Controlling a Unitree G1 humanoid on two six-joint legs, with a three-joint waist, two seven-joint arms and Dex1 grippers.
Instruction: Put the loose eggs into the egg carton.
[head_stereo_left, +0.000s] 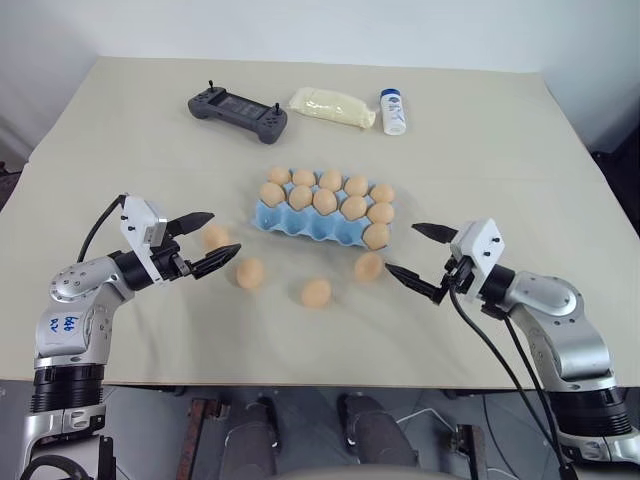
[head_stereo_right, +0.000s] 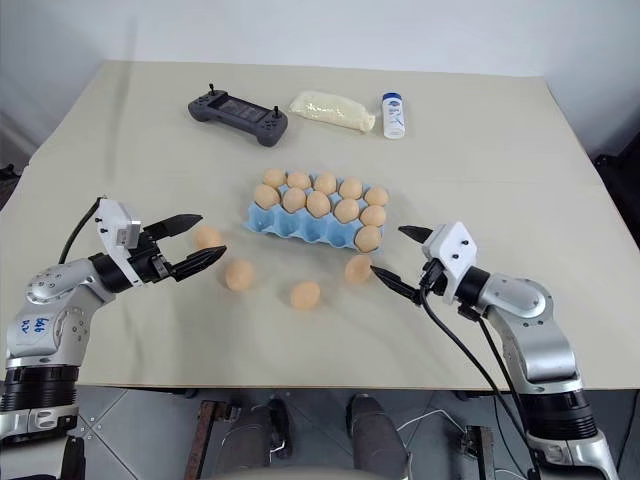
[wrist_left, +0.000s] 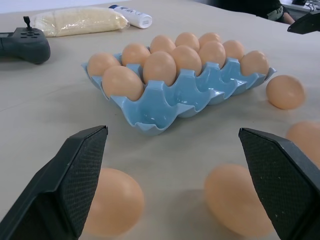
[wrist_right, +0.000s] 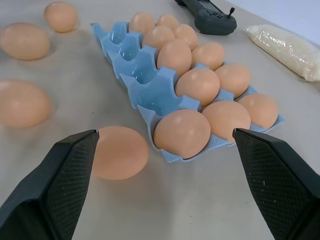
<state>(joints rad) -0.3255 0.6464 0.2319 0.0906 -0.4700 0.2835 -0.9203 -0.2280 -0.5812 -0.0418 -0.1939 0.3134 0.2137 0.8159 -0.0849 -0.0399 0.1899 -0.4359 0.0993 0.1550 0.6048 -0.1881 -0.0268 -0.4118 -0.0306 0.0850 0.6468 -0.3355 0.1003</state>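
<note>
Left gripper (head_stereo_left: 202, 242) is hovering over the table (head_stereo_left: 120, 140) with both fingers spread wide and nothing between them, pointing toward the leftmost loose egg (head_stereo_left: 215, 237), which is sitting just beside the fingertips. Next along, a second loose egg (head_stereo_left: 250, 273) is lying a bit nearer the table's front edge, then a third loose egg (head_stereo_left: 316, 293) nearer still, all three apart from each other and in front of the egg carton (head_stereo_left: 300, 228). The carton is sitting mid-table, its two back rows full and its front row empty except for one egg in the cup at the right end, so four cups are waiting for four eggs. The fourth loose egg (head_stereo_left: 369, 267) is resting just in front of the carton's right end, close to the right gripper (head_stereo_left: 421, 251), which is also standing fully open and holding nothing. Handling, as I'm reading it: these are light, rigid, smooth shells, likely brittle and prone to rolling on the flat tabletop, so a nudge from one finger is probably sending an egg away. Best hold looks like the widest part, fingers straddling the short axis with pads on opposite sides, closing gently and only enough to stop slip. Release should be low into the cup, not dropped. Behind the carton, the controller (head_stereo_left: 238, 110), pale packet (head_stereo_left: 332, 107) and small white bottle (head_stereo_left: 393, 111) are sitting well clear and not interfering.
</note>
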